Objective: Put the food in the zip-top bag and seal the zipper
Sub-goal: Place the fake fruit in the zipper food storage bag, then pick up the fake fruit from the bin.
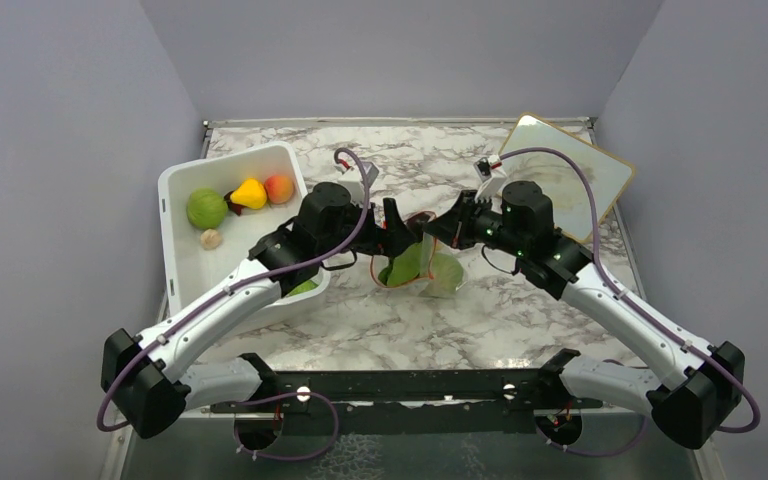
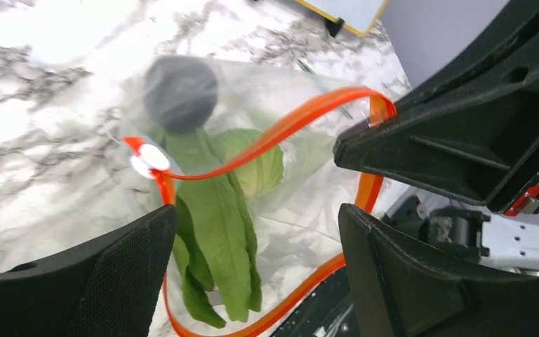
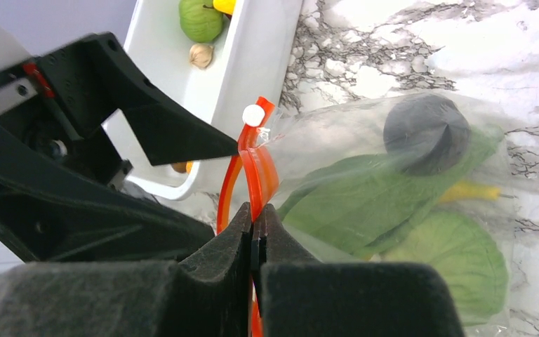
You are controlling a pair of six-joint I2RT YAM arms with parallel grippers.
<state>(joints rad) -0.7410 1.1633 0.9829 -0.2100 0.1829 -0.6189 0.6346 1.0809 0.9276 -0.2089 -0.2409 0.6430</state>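
Right pincer (image 3: 255,228) is clamped on the upright zipper (image 3: 258,168) strip.

The table (image 1: 520,320) is a white marble-patterned top veined in grey, with a black mounting bar (image 1: 410,385) running along its bottom edge in the overhead view. A white rectangular tub (image 1: 182,272) sits on it at the left of the frame. Near it, at the centre, a clear zip-top bag (image 1: 447,272) rests on the marble with its red-orange zipper (image 2: 291,125) lifted off the surface. A pale board with a tan rim (image 1: 570,175) occupies the upper right corner, well apart from the bag, though I cannot tell whether it lies flat or leans on the wall.
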